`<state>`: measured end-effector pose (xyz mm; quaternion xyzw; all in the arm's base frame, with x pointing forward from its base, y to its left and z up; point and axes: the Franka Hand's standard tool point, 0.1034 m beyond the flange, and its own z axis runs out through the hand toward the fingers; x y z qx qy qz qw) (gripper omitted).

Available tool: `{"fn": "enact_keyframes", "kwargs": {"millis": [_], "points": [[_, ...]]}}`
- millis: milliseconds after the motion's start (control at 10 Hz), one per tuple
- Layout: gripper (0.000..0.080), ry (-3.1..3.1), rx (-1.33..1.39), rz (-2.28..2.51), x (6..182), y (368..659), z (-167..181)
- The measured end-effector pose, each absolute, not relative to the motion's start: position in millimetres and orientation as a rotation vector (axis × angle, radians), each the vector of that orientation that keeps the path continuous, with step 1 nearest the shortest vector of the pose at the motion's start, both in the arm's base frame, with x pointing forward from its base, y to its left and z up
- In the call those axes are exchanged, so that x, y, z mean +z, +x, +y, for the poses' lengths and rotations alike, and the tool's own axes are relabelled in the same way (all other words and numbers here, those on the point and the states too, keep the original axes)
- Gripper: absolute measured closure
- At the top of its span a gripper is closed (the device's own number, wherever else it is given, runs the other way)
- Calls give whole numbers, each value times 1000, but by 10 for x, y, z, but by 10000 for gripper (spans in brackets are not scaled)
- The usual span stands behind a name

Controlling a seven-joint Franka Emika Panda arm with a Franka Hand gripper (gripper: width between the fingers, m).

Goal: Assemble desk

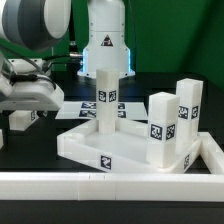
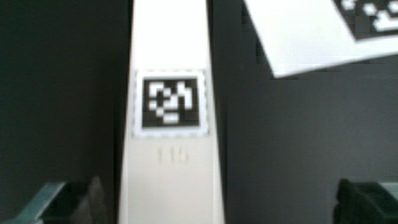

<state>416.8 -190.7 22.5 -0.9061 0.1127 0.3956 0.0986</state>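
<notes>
Desk slab: large white plastic rectangular desk slab with raised rim (image 1: 100, 150), lying flat mid-scene on the dark tabletop (image 1: 30, 150), tagged on its near edge, bordered by the long white rail (image 1: 100, 185) along the front and at the exterior view's right.
Standing legs: three white block legs with black-and-white tags, upright on the slab: rear leg (image 1: 107, 95) toward the back, second leg (image 1: 160, 128) and third leg (image 1: 187, 105) at the exterior view's right. Fully seated or merely stood in place: cannot be told.
Fourth leg: long white tagged block (image 2: 173, 100), lying flat on the tabletop, off the slab, near a corner of the flat white marker board (image 2: 329, 35). Probably the same small tagged block seen at the exterior view's left (image 1: 22, 120), below the arm.
Fingers: dark fingers (image 2: 68, 200) spread wide and empty, one on either side of the lying fourth leg, both clear of it, nothing gripped.
Arm: white and grey Panda arm (image 1: 40, 30), bent low over the exterior view's left, well away from the standing legs.
Done, by the look of it: three of four legs placed on the slab.
Left, by the look of it: closing on the fourth leg, lifting it, carrying it to the slab's free corner and fixing it there.
Progress: judged well past halfway, last leg pending.
</notes>
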Motion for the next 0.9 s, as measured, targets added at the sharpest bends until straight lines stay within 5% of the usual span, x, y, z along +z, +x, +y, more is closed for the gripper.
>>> {"fn": "enact_keyframes", "kwargs": {"millis": [900], "points": [[151, -2619, 1293, 280, 96, 4070, -2047]]}}
